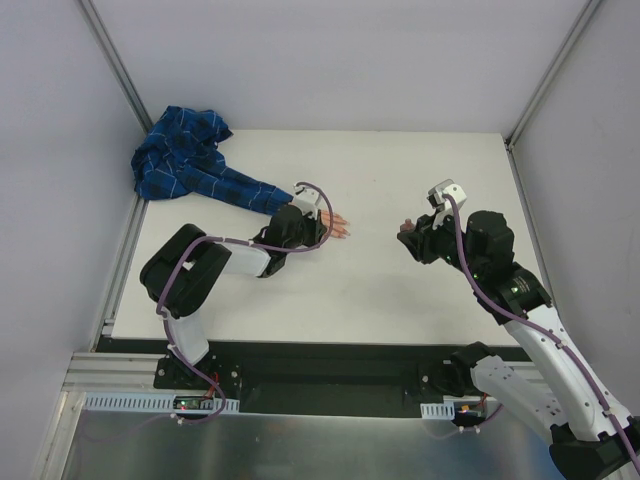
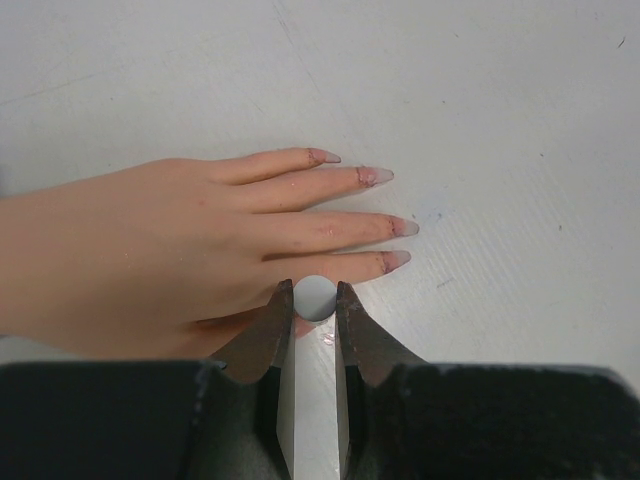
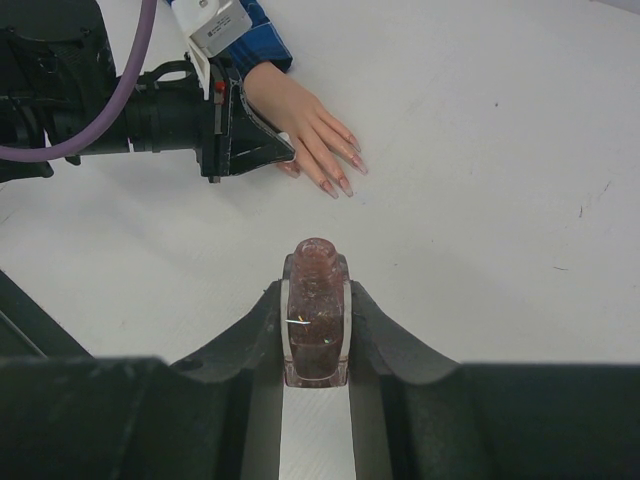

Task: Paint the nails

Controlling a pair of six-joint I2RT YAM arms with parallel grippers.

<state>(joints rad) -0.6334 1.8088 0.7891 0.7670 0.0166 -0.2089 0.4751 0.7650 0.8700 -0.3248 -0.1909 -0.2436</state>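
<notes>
The pale fake hand [image 1: 338, 226] lies flat on the white table with its blue plaid sleeve [image 1: 200, 168] trailing to the back left. In the left wrist view its fingers [image 2: 300, 215] point right, and the pinkish nails [image 2: 403, 227] look smeared. My left gripper [image 2: 315, 296] is shut on a small grey round cap [image 2: 316, 297], held just above the thumb side of the hand. My right gripper [image 3: 317, 285] is shut on an uncapped bottle of reddish glitter polish [image 3: 317, 320], held apart to the right of the hand [image 3: 305, 125].
The bunched blue plaid cloth [image 1: 175, 150] lies in the back left corner. Grey walls close the table [image 1: 400, 170] on the left, back and right. The left arm [image 3: 110, 110] reaches across beside the hand.
</notes>
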